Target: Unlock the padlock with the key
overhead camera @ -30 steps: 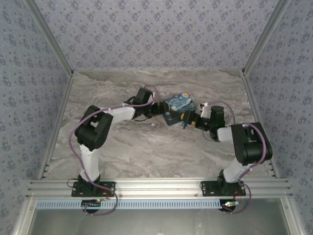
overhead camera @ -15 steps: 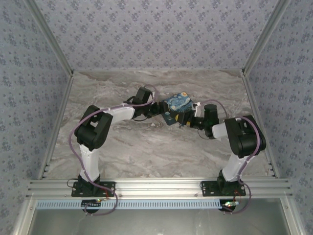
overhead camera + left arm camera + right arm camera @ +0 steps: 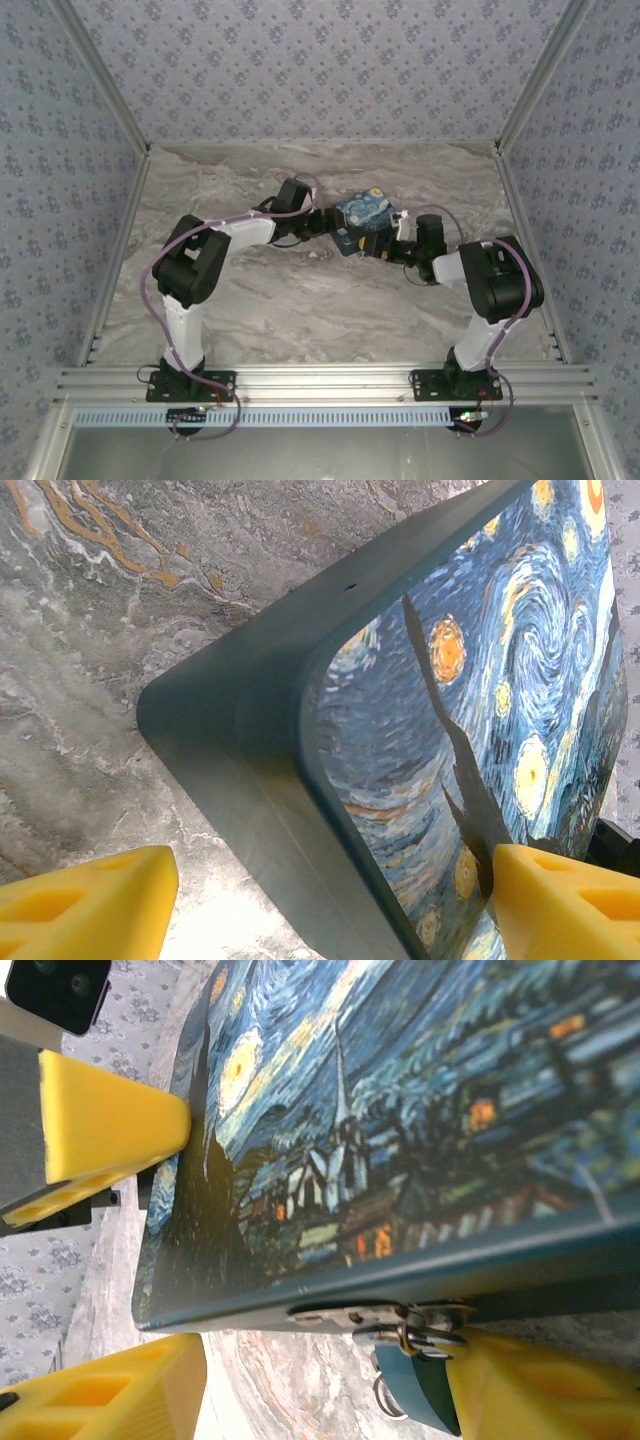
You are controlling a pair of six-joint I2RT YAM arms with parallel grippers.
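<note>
The padlock looks matt, the hasp shiny metal, the table smooth marble-patterned.

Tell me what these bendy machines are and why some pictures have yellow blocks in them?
They are two robot arms bolted to a marble table. One picture looks down from above: the left arm and the right arm both reach a box with a starry night painting on it. The other two pictures come from little cameras on the wrists. The yellow blocks are the fingers of each arm's jaws. The left jaws stand open around a corner of the box. The right jaws are open at the box's front edge, where a tiny blue padlock hangs from a metal latch. One right finger sits right beside the padlock. I see nothing gripped.
</note>
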